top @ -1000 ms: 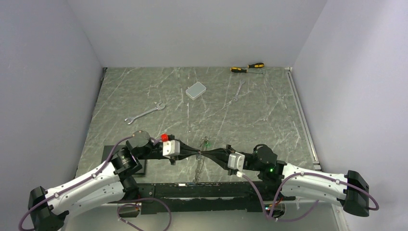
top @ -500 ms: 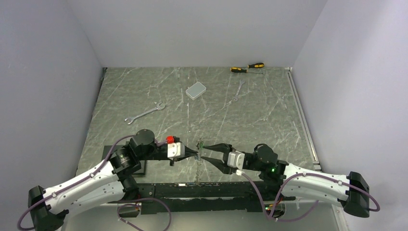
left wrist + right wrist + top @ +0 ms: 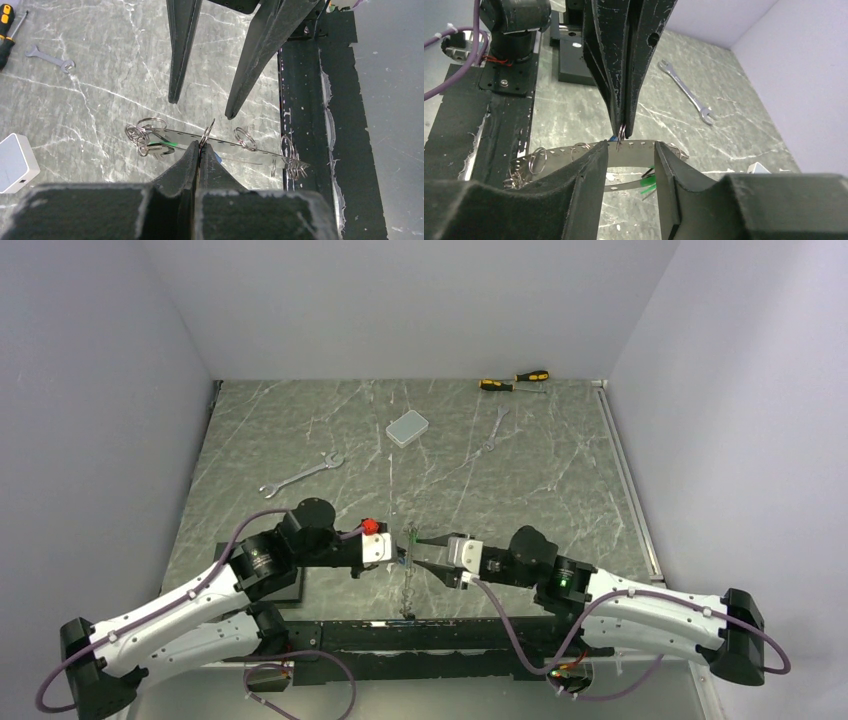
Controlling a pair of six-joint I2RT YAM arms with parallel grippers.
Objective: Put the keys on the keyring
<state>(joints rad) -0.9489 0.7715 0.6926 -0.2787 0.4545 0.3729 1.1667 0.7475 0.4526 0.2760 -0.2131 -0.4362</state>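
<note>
the keyring (image 3: 631,146) was a thin, silvery, perforated band bent into a long flat loop. it was held roughly level near the near edge of the table (image 3: 100,75). small wire rings hung along it and clustered at both ends. the left gripper (image 3: 200,147) pinched one small ring at its middle. a green-headed key (image 3: 161,148) dangled below the band, and a blue head (image 3: 216,158) showed just beside the pinched ring.
</note>
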